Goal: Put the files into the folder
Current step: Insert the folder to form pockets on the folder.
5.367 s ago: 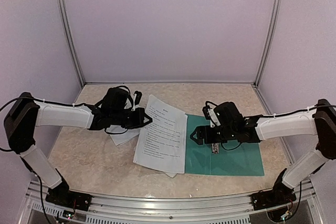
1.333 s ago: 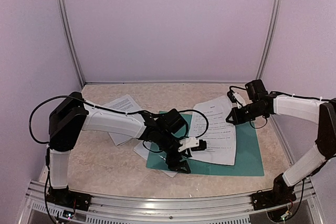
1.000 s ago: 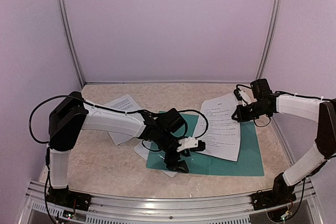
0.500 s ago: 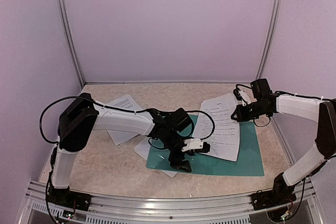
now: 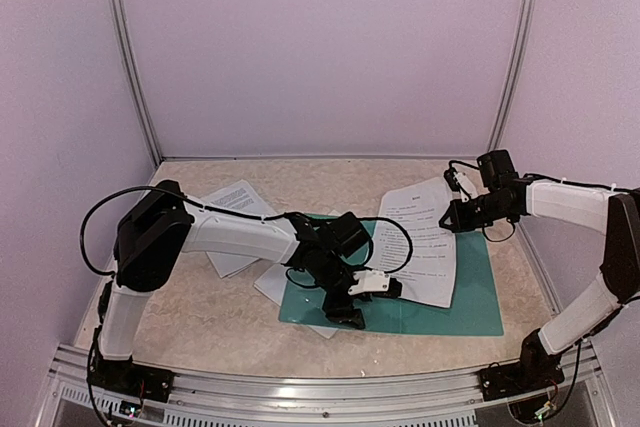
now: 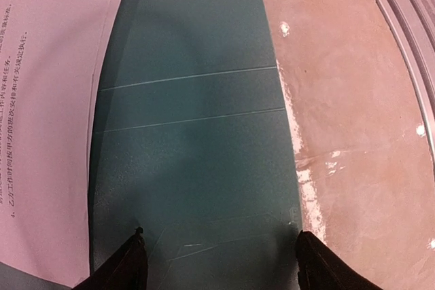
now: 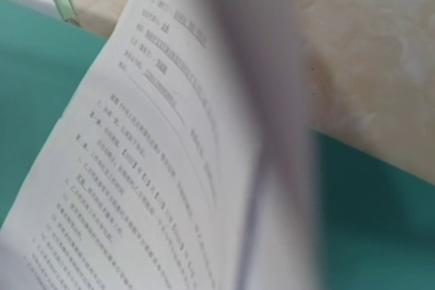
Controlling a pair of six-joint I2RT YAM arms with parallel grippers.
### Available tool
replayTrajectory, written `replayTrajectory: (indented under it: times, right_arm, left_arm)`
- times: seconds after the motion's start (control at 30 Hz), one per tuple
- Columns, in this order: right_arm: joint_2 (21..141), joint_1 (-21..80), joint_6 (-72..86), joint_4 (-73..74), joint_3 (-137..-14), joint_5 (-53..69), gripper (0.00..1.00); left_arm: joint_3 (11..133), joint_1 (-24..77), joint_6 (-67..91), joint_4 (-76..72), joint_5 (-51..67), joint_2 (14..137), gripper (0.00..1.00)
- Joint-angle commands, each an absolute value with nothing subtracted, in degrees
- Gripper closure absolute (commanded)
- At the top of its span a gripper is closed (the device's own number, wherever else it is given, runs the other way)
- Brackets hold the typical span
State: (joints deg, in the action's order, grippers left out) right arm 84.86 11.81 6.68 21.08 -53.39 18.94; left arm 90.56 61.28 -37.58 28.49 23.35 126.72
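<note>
My right gripper [image 5: 450, 217] was pinched shut on the right edge of 1 printed sheet [image 5: 420, 247] lying across the right half of the open folder [image 5: 470, 302], while my left gripper [image 5: 360, 299] hung open and empty just over the folder's near left part. I judged it best to square the sheet to the folder's edges before release, with the left gripper pressing the folder flat.
</note>
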Motion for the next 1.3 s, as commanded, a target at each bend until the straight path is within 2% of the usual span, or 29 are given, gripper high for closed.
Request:
replayTrajectory:
  times: [0.0,0.2,0.37,0.5,0.63,0.73,0.77,0.9,1.07,1.17,1.27]
  right_arm:
    - [83.93,11.35,6.5,20.78,-53.21,19.52,1.0]
    - [83.94,11.57,6.68,20.99,-52.83,20.08,1.0]
    - [84.24,12.28,6.59,21.65,-53.14,19.5,1.0]
    - [84.59,13.03,6.46,22.15,-53.6,18.95,1.0]
    - [84.89,13.66,6.43,22.28,-53.57,18.69,1.0]
    - [84.95,14.54,6.44,22.35,-53.31,18.07,1.0]
    - [84.98,14.77,6.42,22.42,-53.32,17.96,1.0]
    - [84.65,15.01,6.42,22.47,-53.32,17.48,1.0]
    - [84.7,15.03,6.41,22.53,-53.5,17.44,1.0]
    - [84.72,15.1,6.46,22.39,-53.48,17.48,1.0]
    - [84.52,15.2,6.42,22.35,-53.51,17.58,1.0]
  left_arm:
    - [87.14,62.44,-36.55,28.84,21.93,127.85,0.32]
    - [84.28,63.31,-36.03,25.53,20.46,126.99,0.46]
    - [80.98,64.09,-36.18,20.65,18.64,125.59,0.63]
    - [79.95,64.21,-35.99,19.78,18.1,124.61,0.73]
    - [79.45,64.21,-35.37,19.71,17.97,123.72,0.8]
    - [79.05,64.24,-33.46,18.58,17.2,122.87,0.81]
    - [79.35,64.18,-32.3,18.64,16.56,122.72,0.8]
    - [81.37,64.39,-23.45,19.38,13.06,122.52,0.57]
    - [82.18,65.27,-11.82,18.09,6.43,120.09,0.42]
    - [84.87,65.22,-4.22,20.84,2.16,119.84,0.3]
    - [88.23,65.43,5.16,24.95,0.27,120.76,0.23]
